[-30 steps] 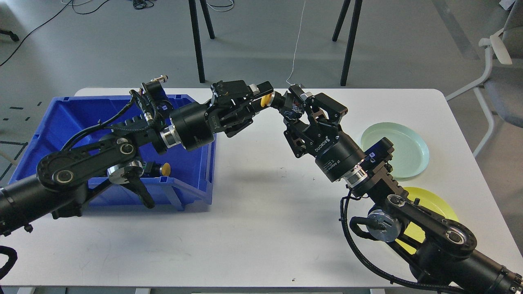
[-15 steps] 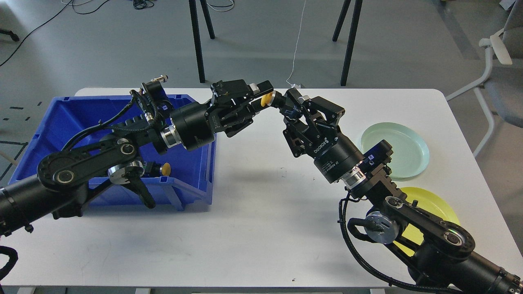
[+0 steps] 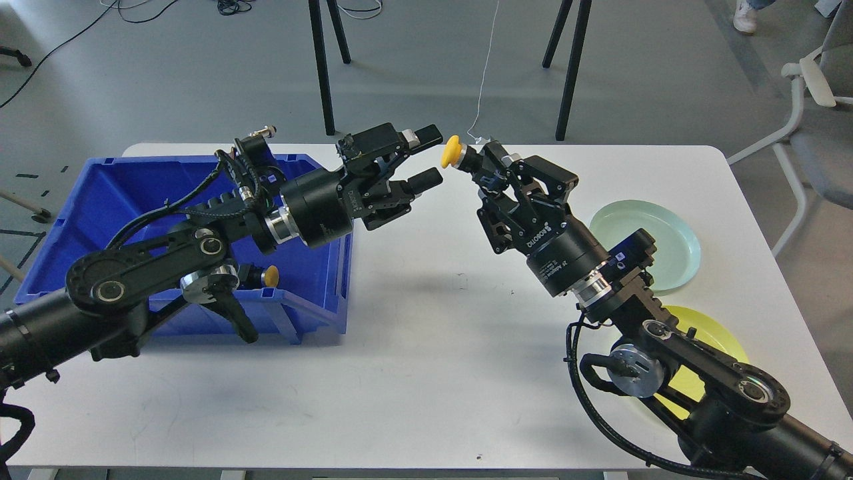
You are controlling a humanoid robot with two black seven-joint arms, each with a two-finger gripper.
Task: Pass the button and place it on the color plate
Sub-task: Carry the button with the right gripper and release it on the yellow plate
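Observation:
A button with a yellow cap (image 3: pixel 452 152) and a black body is held in my right gripper (image 3: pixel 481 164), which is shut on it above the far middle of the white table. My left gripper (image 3: pixel 426 157) is open and empty just left of the button, its two fingers spread apart and clear of it. A yellow plate (image 3: pixel 713 331) lies at the right front, partly hidden by my right arm. A pale green plate (image 3: pixel 656 233) lies behind it.
A blue bin (image 3: pixel 120 200) stands at the left under my left arm, with another yellow button (image 3: pixel 270 275) inside near its front wall. Chair and stand legs are on the floor beyond the table's far edge.
My left gripper has opened and let go of the yellow button. My right gripper has kept hold of it and drawn it slightly right, away from the left fingers.

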